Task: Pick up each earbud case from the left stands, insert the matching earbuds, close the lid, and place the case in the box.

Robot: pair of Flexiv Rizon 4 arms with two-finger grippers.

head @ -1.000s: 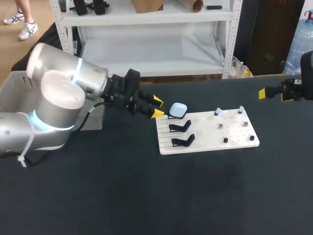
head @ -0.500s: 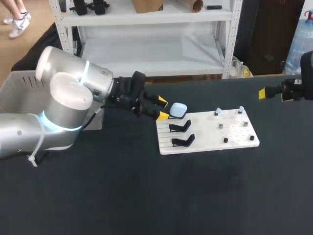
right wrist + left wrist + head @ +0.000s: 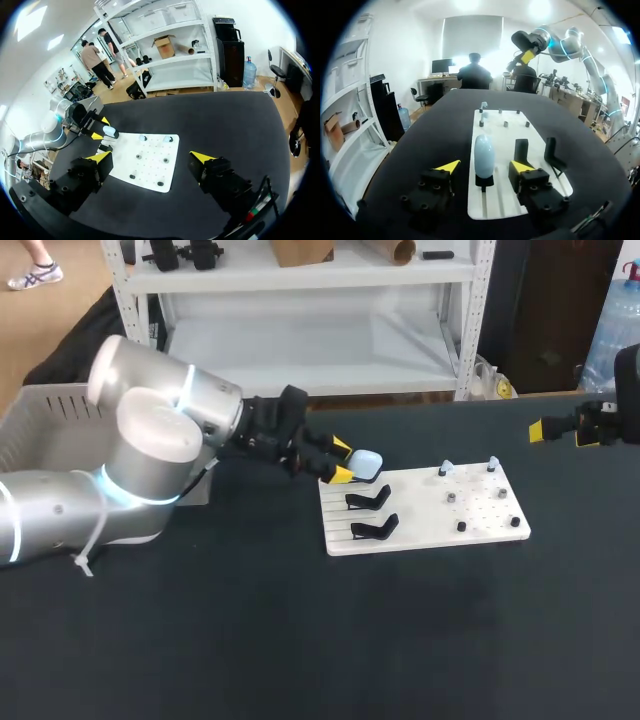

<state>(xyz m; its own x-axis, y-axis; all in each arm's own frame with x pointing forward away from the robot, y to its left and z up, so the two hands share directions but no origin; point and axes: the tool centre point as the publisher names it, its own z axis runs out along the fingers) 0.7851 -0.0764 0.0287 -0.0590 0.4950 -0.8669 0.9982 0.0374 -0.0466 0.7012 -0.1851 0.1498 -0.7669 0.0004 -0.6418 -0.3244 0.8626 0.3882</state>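
Between the fingers of the left gripper (image 3: 485, 166): one pale blue earbud case (image 3: 484, 156), upright on its stand, touched by neither yellow tip. Logged as part open, gripping nothing, with a clear gap on either side of the case. Confirmed from the head view: left gripper (image 3: 343, 462) at the far left corner of the white board (image 3: 430, 512), tips straddling the case (image 3: 365, 464). Counted three stands along the board's left end: one under the case, then the middle stand (image 3: 368, 500) and the near stand (image 3: 374, 529), both black and bare. Counted one case only. Counted six small posts (image 3: 461, 526) on the board's right half, in three rows of two. Far row topped by two pale earbuds (image 3: 446, 467), one per post, too small to detail. Other four posts uncapped. Farther out, at the table's left edge behind the left arm: one light grey box (image 3: 35, 420), well apart from the board, contents not discernible. Far off to the other side: right gripper (image 3: 150, 157) above the dark table (image 3: 300, 640), well clear of the board's right end, fingers spread wide with nothing between them. Both of its yellow tips showing in the head view.
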